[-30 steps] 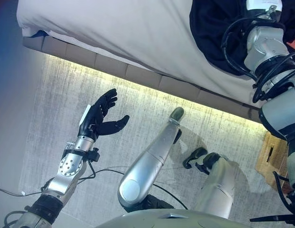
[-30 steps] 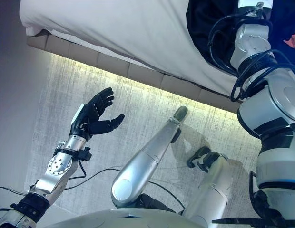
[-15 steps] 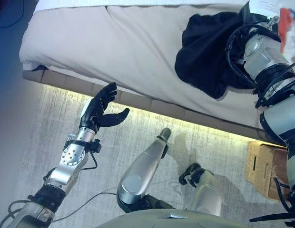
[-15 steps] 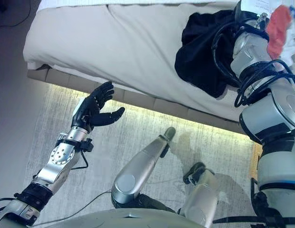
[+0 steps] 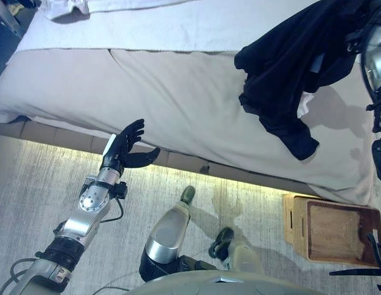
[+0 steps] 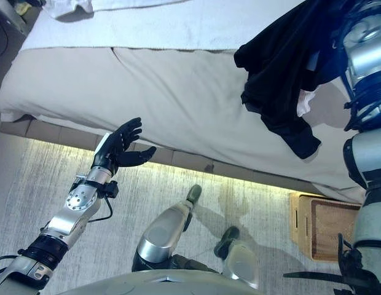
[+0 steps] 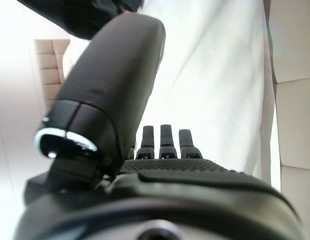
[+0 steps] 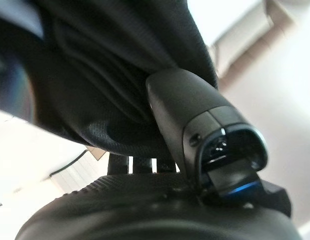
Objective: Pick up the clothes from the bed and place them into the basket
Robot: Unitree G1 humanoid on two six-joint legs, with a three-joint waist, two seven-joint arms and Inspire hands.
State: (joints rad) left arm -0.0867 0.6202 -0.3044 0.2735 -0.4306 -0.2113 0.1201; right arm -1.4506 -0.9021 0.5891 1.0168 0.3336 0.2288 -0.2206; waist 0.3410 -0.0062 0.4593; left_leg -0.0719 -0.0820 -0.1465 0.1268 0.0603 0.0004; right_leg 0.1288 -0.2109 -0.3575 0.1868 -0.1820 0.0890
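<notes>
A black garment [image 5: 289, 67] hangs in the air above the right side of the beige bed [image 5: 178, 104], its lower end close over the sheet. My right hand [image 8: 195, 125] is shut on it: the thumb presses into the black cloth [image 8: 95, 75] in the right wrist view. A wooden basket [image 5: 295, 215] stands on the floor at the bed's front right, below the garment. My left hand [image 5: 123, 150] is open and empty in front of the bed's front edge on the left; it also shows in the left wrist view [image 7: 115, 90].
A white cloth [image 5: 64, 7] lies at the bed's far left corner. A lit padded bed base [image 5: 49, 132] runs along the front above a grey carpet [image 5: 31, 196]. A white sheet [image 5: 178, 27] covers the bed's far part.
The camera has tilted up, showing more of the bed and the basket. The black garment has been lifted off the bed and now hangs from my right hand. The left hand holds its pose.
</notes>
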